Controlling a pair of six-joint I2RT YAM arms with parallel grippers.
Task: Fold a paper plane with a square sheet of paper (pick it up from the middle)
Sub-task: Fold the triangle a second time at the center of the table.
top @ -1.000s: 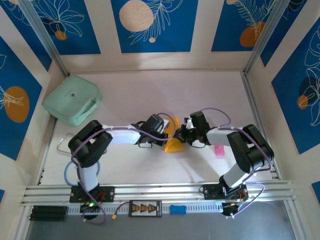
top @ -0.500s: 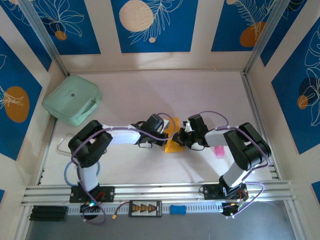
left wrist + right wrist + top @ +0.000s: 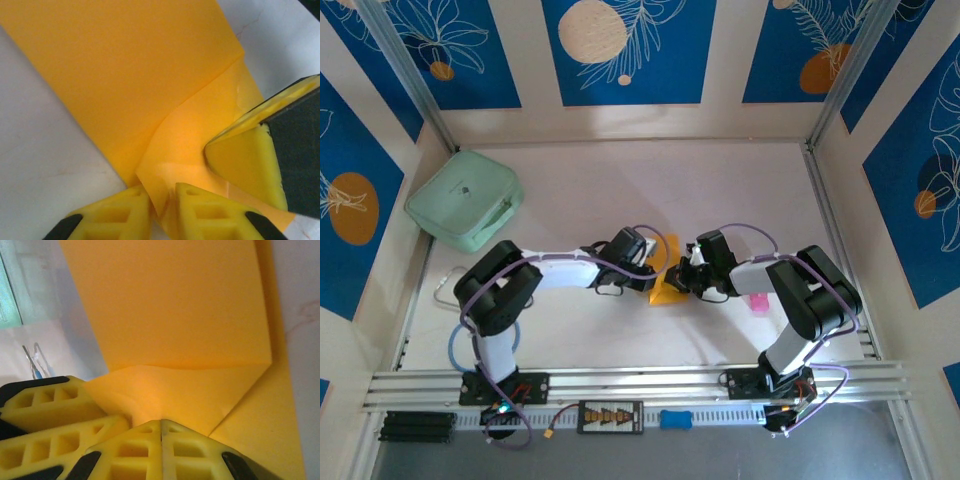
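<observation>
The square sheet of paper (image 3: 666, 292) lies mid-table as a creased orange-yellow shape with a raised flap (image 3: 190, 135), between the two wrists. My left gripper (image 3: 658, 272) reaches in from the left. Its jaws (image 3: 162, 192) stand slightly apart, with a raised fold of the paper between them. My right gripper (image 3: 678, 276) comes in from the right and is shut (image 3: 161, 422), fingertips together at the flap's base. One of its fingers (image 3: 250, 160) rests on the paper in the left wrist view. The two grippers nearly touch.
A mint-green case (image 3: 465, 200) sits at the back left. A small pink object (image 3: 758, 300) lies beside the right arm. The enclosure's walls run along both sides and the back, and an aluminium rail (image 3: 640, 385) crosses the front.
My right gripper has come down a little onto the paper. The left jaws, shut before, have parted a little around the fold.
</observation>
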